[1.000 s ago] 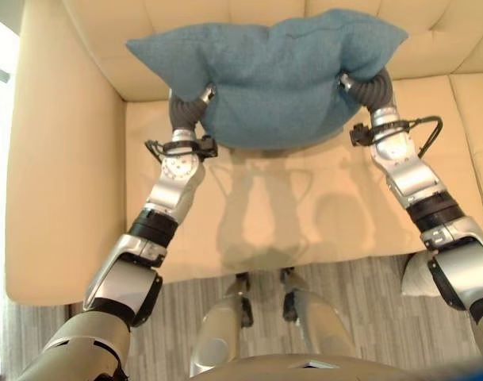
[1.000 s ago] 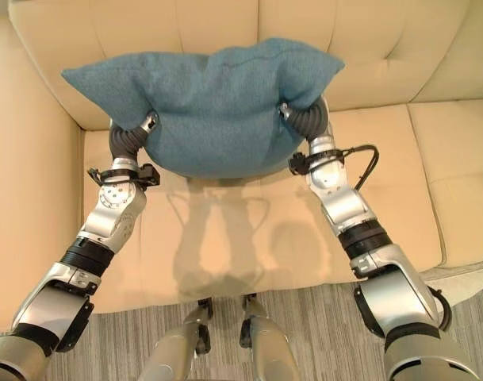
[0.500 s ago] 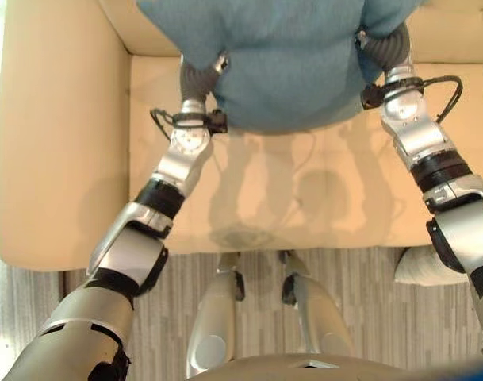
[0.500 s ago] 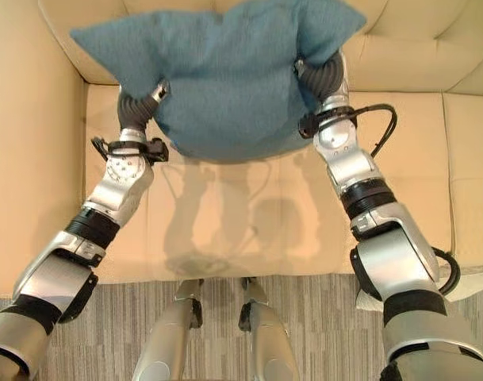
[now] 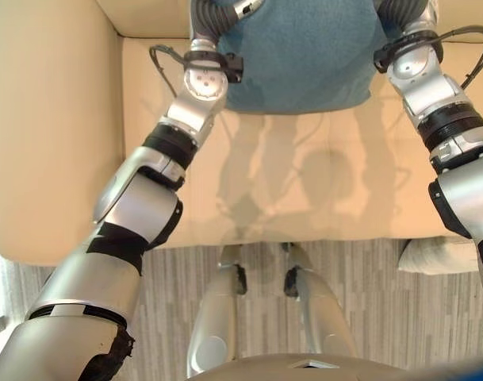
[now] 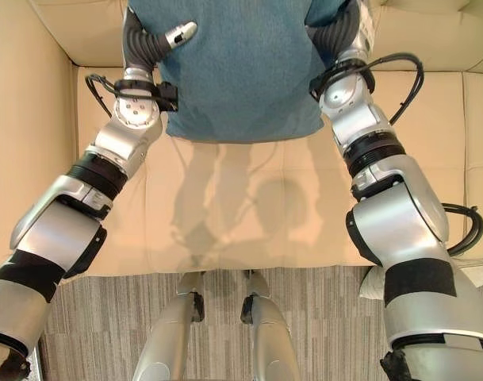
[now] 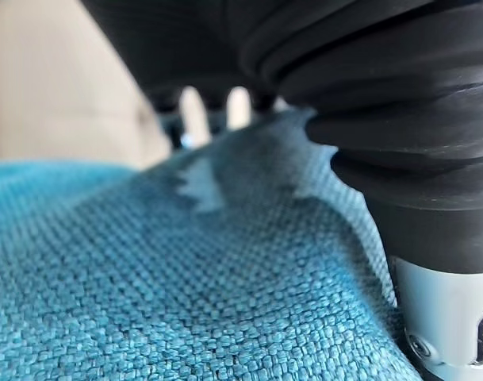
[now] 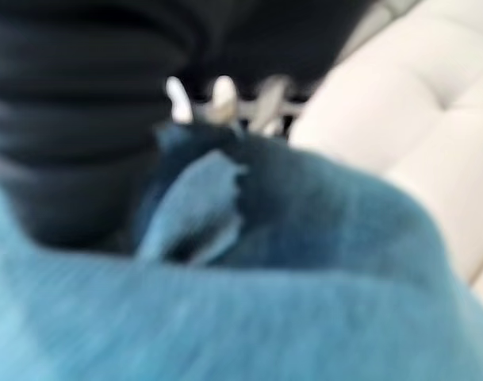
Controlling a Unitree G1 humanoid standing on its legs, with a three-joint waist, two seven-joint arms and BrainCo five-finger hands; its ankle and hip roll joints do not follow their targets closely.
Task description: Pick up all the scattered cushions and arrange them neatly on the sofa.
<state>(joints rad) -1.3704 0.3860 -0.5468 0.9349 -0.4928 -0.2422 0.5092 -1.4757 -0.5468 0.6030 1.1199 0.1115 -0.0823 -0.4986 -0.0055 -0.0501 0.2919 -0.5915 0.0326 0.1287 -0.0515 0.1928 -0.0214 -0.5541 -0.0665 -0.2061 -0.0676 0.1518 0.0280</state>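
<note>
Right eye view puts the teal cushion [image 6: 245, 71] at the top of my picture, held up between my two arms over the back part of the cream sofa [image 6: 249, 214], with its lower edge hanging clear above the seat and its shadow lying on the seat below. My left hand [image 6: 158, 40] is pressed into the cushion's left side, the dark ribbed cover bent in toward the fabric and one silver digit lying on the front of the cloth; my right hand [image 6: 340, 32] is set against the cushion's right side in the same way. From the left wrist view I see the woven teal cloth bunched up right under the ribbed cover, with fingers [image 7: 195, 111] past it reaching over a fold (their tips are sunk behind the fabric, so I cannot tell how far they are curled). From the right wrist view the silver fingers [image 8: 221, 99] come down onto a pinched ridge of the cushion and the cloth puckers beneath them, but that hand is opening to release the cushion. At the lower right of the left eye view, a pale cushion [image 5: 439, 255] lies on the grey striped floor [image 5: 360, 309], just beside the front edge of the sofa and partly behind my right arm.
</note>
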